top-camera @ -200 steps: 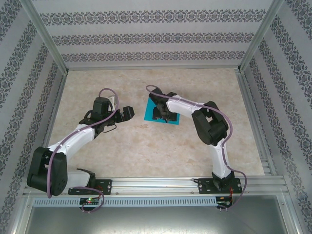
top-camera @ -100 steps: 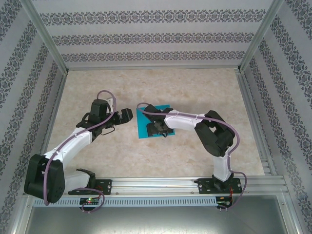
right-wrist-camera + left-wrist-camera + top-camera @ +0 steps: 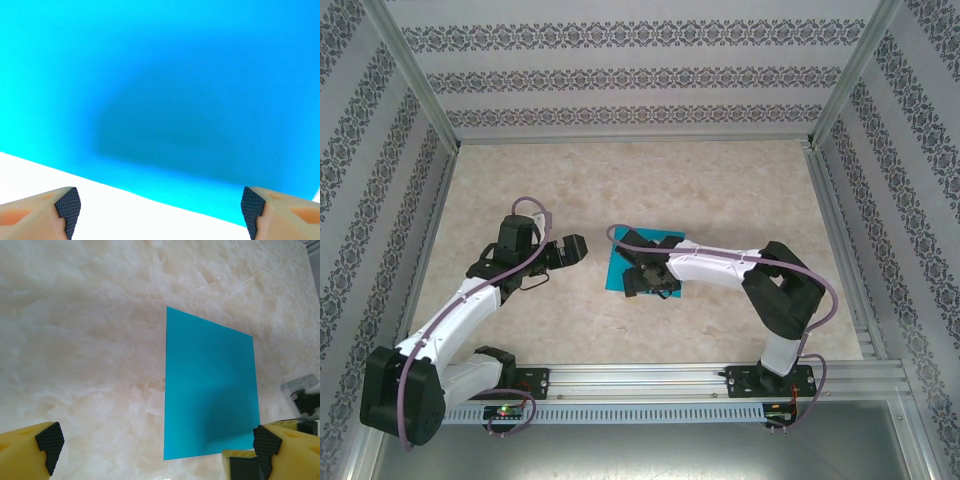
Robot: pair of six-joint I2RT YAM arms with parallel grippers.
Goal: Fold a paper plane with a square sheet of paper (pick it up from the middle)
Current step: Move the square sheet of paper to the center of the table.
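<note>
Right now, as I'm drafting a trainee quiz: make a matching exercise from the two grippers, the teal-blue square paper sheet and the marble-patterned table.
1 left gripper
2 right gripper
3 teal-blue square sheet of paper
4 beige marble-patterned table

a lying flat
b open, over the sheet
c carries the sheet
d open, beside the sheet

Pairs: 1-d, 2-b, 3-a, 4-c

A robot test cell in a lab: aluminium frame posts [image 3: 415,85] hold patterned wall panels [image 3: 630,75] round a marble-look worktop [image 3: 720,190]. The left arm [image 3: 460,310] and right arm [image 3: 720,268] are bolted to a rail [image 3: 640,378].
</note>
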